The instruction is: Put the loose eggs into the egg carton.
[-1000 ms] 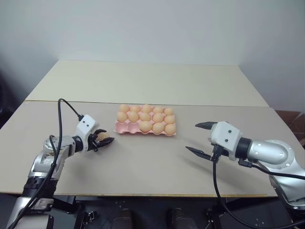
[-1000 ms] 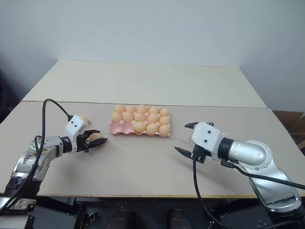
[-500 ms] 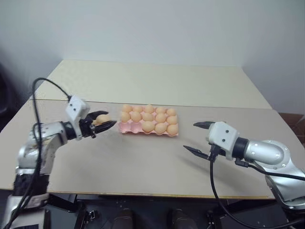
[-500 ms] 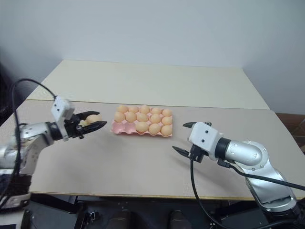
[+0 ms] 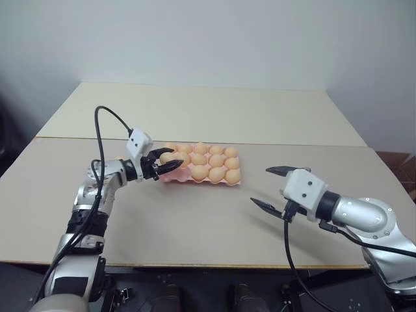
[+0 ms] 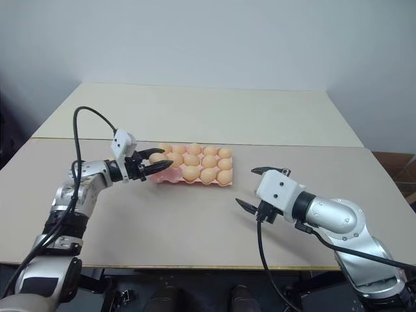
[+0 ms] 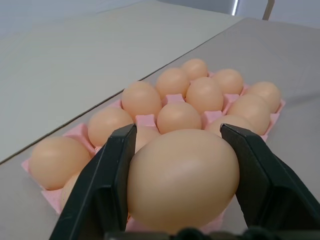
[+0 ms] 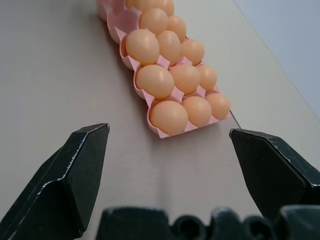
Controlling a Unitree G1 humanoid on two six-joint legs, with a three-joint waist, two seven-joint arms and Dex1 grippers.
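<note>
Left wrist view: left hand [image 7: 182, 165] clamped on one loose egg [image 7: 182, 182], a black finger [image 7: 107, 180] against each flank, egg seated squarely between them; egg carton [image 7: 80, 132] directly ahead and below, pale pink, most cups already filled. From the head views: held egg [image 5: 166, 158] poised over the carton's near-left corner, above the surface [image 5: 195, 221], not yet seated; empty cups appear to sit at that near-left end [image 6: 159, 175], though exact count hard to tell behind the fingers. Right hand [image 5: 272, 189] spread wide and empty, parked well apart from the carton toward the right; no part in this step.

Step in hand, by judgement: lowering the egg into a free cup. To do well: line up over an empty cup rather than a filled neighbour; come down slowly and straight; keep the grip light but steady until the egg's underside rests in the cup; release only then, parting the fingers just enough to clear; avoid brushing adjacent eggs [image 7: 141, 99] on the way down or out; lift clear upward, not sideways. Risks, by judgement: letting go early means a rolling egg; carton light, likely to slide if nudged.
</note>
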